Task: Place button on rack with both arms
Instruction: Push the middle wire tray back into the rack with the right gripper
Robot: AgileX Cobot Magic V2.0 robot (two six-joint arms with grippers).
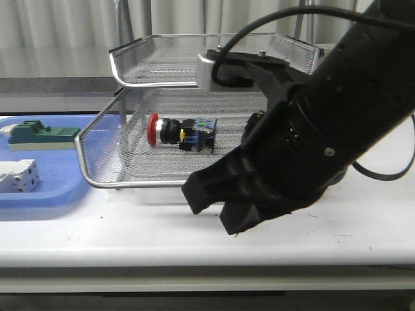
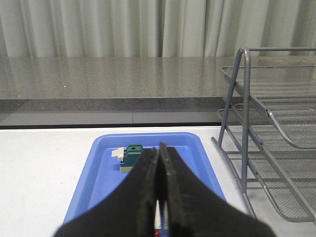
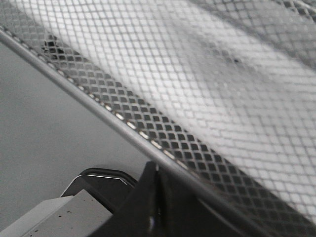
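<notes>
Right gripper [image 3: 157, 197] closed, empty — at rack [image 1: 130, 139] rim | left gripper [image 2: 159, 187] closed | button [image 1: 181, 131] in tray — front view only

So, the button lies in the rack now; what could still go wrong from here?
1. The right end effector sits just in front of the rack's pulled-out tray; moving away carelessly, it might catch the rim and shift it.
2. The button lies on its side, so a bump might roll it.

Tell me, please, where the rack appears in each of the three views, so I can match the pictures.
Front view: the rack fills the centre, the button lying in its lower tray.
Left wrist view: along the right edge, its tubular legs standing beside the blue tray.
Right wrist view: close-up mesh and rim across the picture.
Shared landmark: the rim.
</notes>
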